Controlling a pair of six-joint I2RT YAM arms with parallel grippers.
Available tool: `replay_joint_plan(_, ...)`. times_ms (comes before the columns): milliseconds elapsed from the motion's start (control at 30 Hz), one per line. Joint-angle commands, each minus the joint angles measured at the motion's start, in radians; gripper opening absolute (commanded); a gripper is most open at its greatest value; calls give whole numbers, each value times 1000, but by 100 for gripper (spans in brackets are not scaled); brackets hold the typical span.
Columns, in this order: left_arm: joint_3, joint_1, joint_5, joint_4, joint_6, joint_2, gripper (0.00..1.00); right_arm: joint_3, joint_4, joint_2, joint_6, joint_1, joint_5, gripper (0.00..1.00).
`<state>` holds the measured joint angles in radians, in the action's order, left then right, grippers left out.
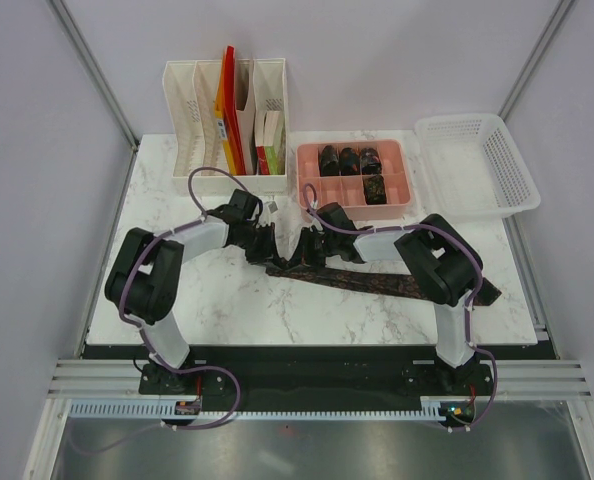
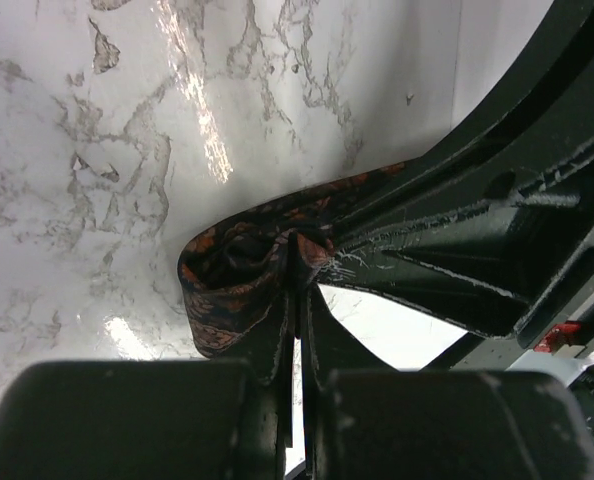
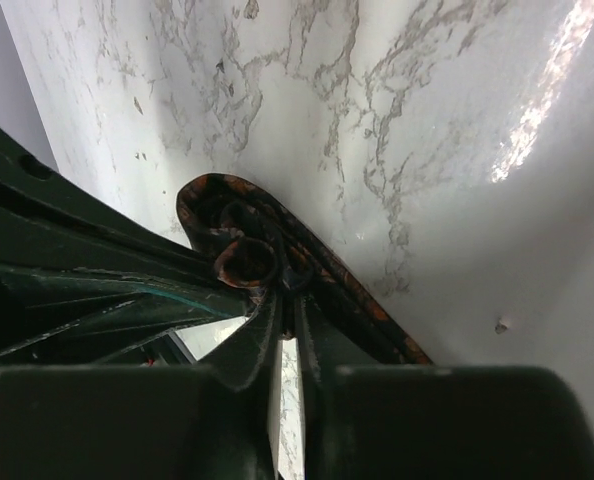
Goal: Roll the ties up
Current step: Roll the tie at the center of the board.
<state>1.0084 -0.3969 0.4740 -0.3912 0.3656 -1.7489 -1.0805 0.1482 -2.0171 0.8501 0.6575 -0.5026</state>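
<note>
At the centre of the white marble counter [image 1: 247,310], a long dark brown-black fabric necktie with a fine reddish pattern [image 1: 377,280] lies flat. It runs from the middle out toward 4 o'clock, where its far end passes under the right arm. Its near end is curled up into a small loose coil, the start of a roll, and both arms meet over that coil.

The left gripper [image 2: 297,255] comes in from 9 o'clock with its jaws pressed together on the outer fold of the coil, only a thin slit showing between them. The right gripper [image 3: 285,300] comes in from 3 o'clock, likewise nearly closed, and pinches the fabric at the coil's tight inner turn. Holding the same end from opposite sides probably keeps the first turns from springing open, while the free length rests slack on the counter, ready to be wound in.

At 12 to 1 o'clock sits a pink plastic tray [image 1: 407,175] with compartments, holding several dark rolled ties [image 1: 349,160]. It appears to be where a finished roll goes. This necktie is judged to be early in its rolling, with most of its length not yet wound.
</note>
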Motion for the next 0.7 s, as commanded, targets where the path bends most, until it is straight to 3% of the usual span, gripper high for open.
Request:
replay_joint_plan(0,45,-7,-3,-12,41,-46,2,13,36,-5,18,1,12,19)
replay_joint_plan(33,45,-7,-8,-14,42,-50,2,13,39,0,21,-4,3,23)
replay_joint_plan(200,52,-5,-11,-24,47,-66,2,22,37,56,41,-21,-8,26)
replay_joint_plan(500,45,-5,-15,-26,50,-60,2,47,102,75,124,-27,1,41)
replay_joint_plan(667,47,-6,-14,-26,49,-61,2,48,120,55,187,-25,18,41)
